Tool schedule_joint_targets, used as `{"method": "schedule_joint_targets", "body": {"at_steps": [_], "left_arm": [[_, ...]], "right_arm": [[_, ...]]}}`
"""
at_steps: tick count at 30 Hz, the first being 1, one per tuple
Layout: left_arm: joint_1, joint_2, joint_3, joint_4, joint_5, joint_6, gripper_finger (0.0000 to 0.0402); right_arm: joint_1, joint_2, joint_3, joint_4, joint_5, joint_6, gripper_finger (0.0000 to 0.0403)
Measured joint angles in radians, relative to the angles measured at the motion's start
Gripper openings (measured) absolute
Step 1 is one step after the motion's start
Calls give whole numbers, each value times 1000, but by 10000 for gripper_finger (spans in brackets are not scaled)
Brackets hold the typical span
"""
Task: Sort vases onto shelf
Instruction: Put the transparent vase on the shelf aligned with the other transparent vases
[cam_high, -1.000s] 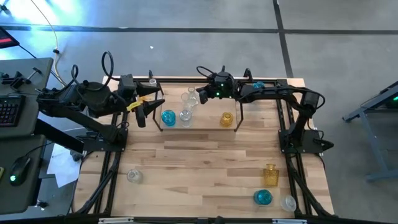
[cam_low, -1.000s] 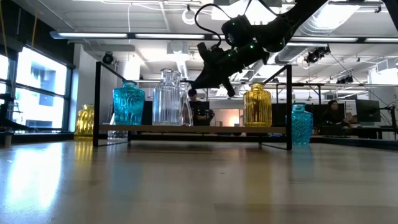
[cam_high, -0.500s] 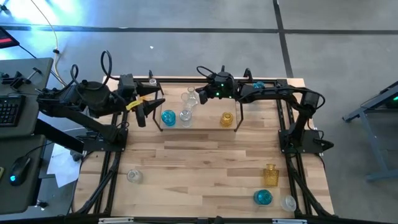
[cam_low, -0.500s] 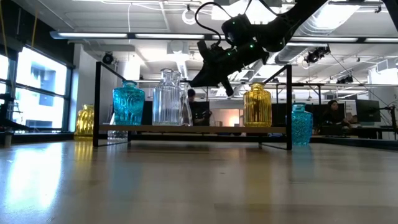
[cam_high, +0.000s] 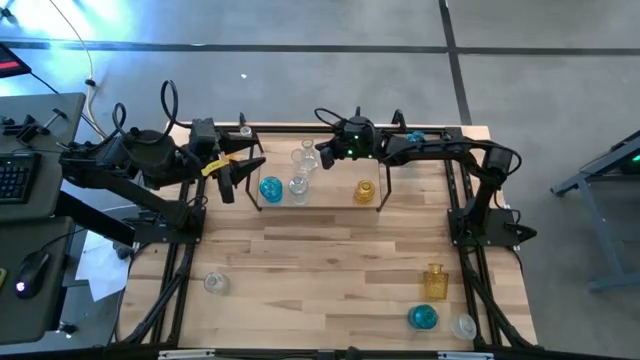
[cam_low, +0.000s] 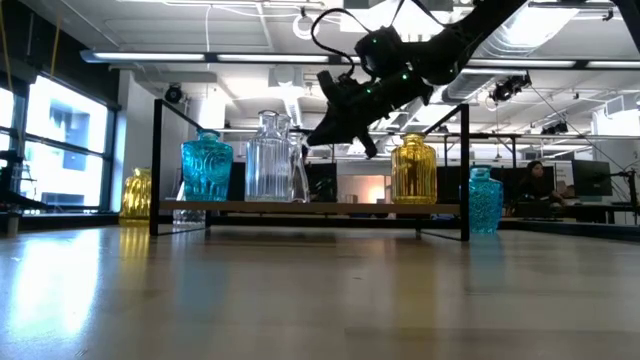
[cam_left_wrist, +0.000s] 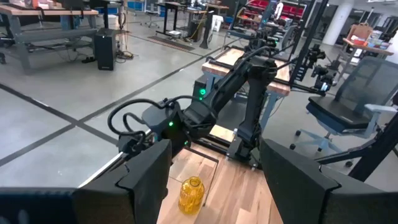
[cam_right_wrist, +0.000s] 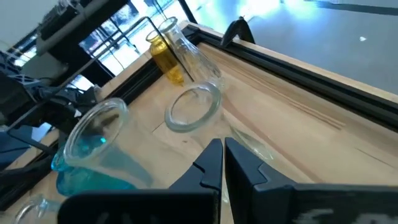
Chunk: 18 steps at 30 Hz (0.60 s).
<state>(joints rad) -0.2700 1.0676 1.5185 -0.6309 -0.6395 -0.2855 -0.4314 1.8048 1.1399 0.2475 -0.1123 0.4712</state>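
At the far edge of the table, over the shelf (cam_high: 318, 190): right gripper (cam_high: 324, 152) hovering above the rack's middle, fingers pressed together, nothing between them. In the right wrist view, closed fingertips (cam_right_wrist: 219, 163) poised just over the mouth of a clear vase (cam_right_wrist: 194, 109), with a blue vase (cam_right_wrist: 93, 149) beside it. On the shelf from left to right: blue vase (cam_high: 270, 187), three clear vases (cam_high: 299, 185) close together, then, well apart, an amber vase (cam_high: 365, 191). To the left of the shelf, left gripper (cam_high: 238, 172) waiting, fingers spread wide and empty, with a yellow vase just by it beyond the rack's left end. Off the shelf and not yet sorted: a clear vase (cam_high: 215, 284) near the front left, and at the front right an amber bottle (cam_high: 434, 281), a blue vase (cam_high: 422, 317) and a clear one (cam_high: 463, 326) clustered together; another blue vase (cam_low: 485, 201) behind the shelf's right end.

Likely step: clearing away from the shelf to fetch another vase. Best done by rising straight up first, clear of the glass mouths and the thin black top rod, before swinging toward the front-right cluster. There, worth opening fully before descending, approaching the amber bottle from above and closing across its body, without nudging the two neighbours. Glass likely slippery; a centred, level grip advisable.
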Motion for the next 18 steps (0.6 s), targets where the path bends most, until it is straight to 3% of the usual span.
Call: {"method": "schedule_joint_targets", "body": {"at_steps": [10, 18], "left_arm": [[0, 0, 0, 1, 0, 0, 236], [0, 0, 0, 1, 0, 0, 236]], "right_arm": [[14, 89, 81, -4, -20, 1, 0], [21, 134, 219, -161, 1, -76, 0]]}}
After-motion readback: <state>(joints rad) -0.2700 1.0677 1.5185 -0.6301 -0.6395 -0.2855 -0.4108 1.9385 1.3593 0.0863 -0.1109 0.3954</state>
